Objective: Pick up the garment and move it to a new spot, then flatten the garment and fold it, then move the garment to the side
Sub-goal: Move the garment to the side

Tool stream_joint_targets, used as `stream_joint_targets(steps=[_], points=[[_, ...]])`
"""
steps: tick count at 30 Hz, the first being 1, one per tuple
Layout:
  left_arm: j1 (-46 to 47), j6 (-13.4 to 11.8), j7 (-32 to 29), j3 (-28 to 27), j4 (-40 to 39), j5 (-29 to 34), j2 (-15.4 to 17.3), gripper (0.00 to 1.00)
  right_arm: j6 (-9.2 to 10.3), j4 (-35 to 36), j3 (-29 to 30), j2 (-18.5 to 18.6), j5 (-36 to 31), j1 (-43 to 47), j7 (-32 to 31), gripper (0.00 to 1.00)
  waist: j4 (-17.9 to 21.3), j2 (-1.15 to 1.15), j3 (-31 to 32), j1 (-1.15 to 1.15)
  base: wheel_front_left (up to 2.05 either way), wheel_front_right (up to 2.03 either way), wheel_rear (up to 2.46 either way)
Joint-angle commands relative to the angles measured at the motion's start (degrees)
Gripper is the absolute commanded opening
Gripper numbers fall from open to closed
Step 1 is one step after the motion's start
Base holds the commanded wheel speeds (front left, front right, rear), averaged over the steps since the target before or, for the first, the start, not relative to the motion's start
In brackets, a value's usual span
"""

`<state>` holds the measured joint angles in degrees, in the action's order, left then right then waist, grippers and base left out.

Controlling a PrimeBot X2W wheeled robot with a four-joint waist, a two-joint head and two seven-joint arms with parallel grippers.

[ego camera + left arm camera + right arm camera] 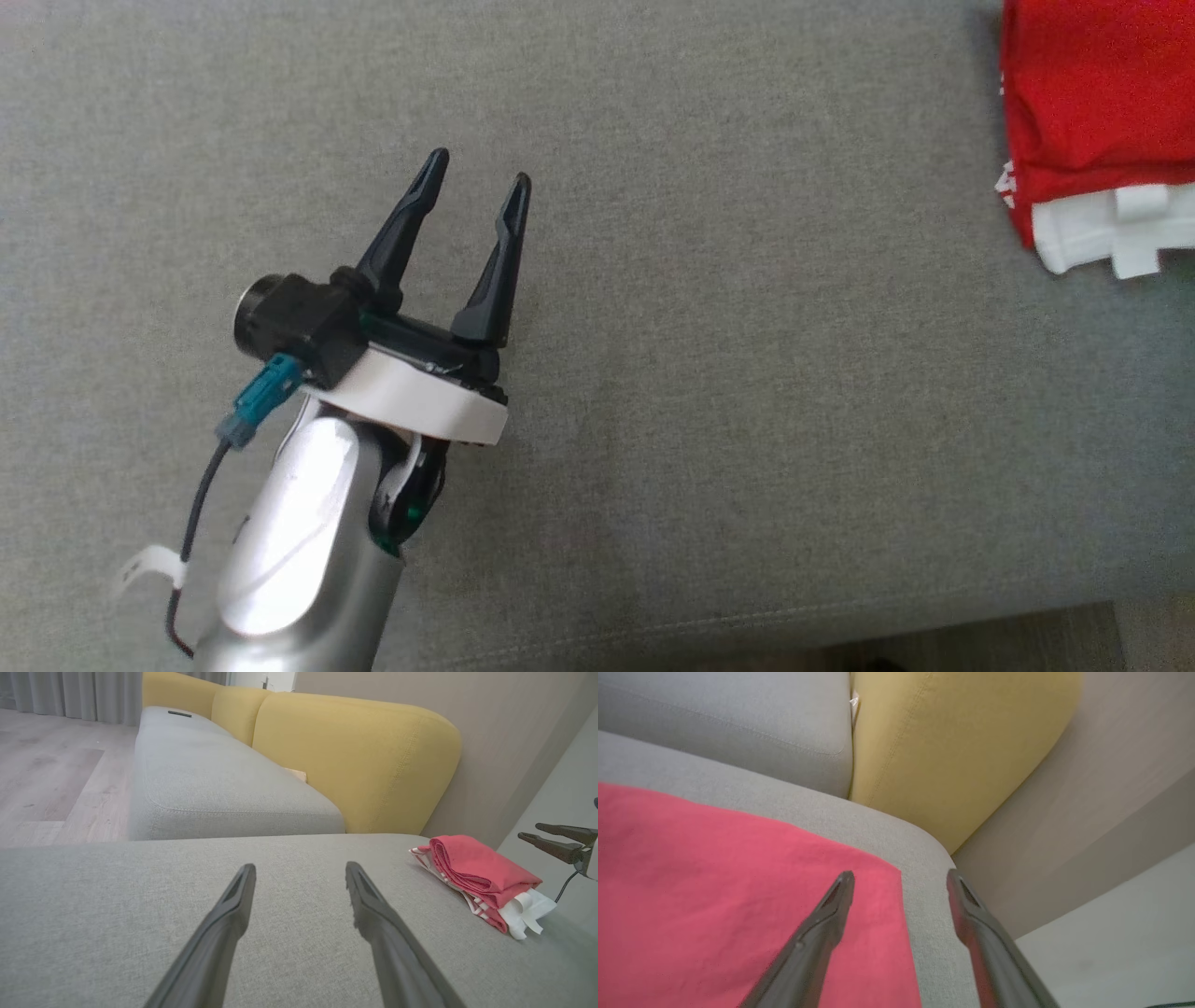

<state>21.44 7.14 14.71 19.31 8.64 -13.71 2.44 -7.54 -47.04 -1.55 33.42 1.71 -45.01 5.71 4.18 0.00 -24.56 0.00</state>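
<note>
The garment (pixel 1092 103) is a red and white folded bundle lying at the far right of the grey seat cushion (pixel 709 308). The left wrist view shows the garment (pixel 476 875) as a compact stack near the cushion's right edge. My left gripper (pixel 478 179) hovers open over bare cushion, well to the left of it, with nothing between its fingers. My right gripper (pixel 900 879) stands open just above the garment's (pixel 719 896) red top, holding nothing; its fingertips (pixel 537 830) also show at the right edge of the left wrist view, beside the bundle.
A yellow backrest (pixel 355 760) rises behind the cushion, with a second grey seat (pixel 210 779) running away to the left. A pale wall (pixel 1087 812) stands close beyond the cushion's right corner. Wooden floor (pixel 51 770) lies at far left.
</note>
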Motion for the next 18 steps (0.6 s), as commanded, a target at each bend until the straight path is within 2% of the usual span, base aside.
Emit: stream_joint_targets(steps=[1,9,18], points=[[0.70,0.35,0.29,-2.36,-1.76,0.20,0.49,1.00,0.05,1.98,0.72,0.48,-0.37,0.31,0.92,1.00,-0.08,0.00,1.67,0.00,0.00,0.00,0.00],[-2.98,0.35,0.29,-5.76,-1.80,-0.10,0.49,1.00,0.05,7.39,0.78,-6.83,1.75,3.01,4.38,1.00,-0.54,0.00,8.74,0.00,0.00,0.00,0.00],[-8.08,0.35,0.29,-9.90,-2.06,-0.89,0.45,1.00,0.05,20.19,-0.73,-16.09,9.48,13.52,7.29,1.00,-2.93,0.00,15.94,0.00,0.00,0.00,0.00]])
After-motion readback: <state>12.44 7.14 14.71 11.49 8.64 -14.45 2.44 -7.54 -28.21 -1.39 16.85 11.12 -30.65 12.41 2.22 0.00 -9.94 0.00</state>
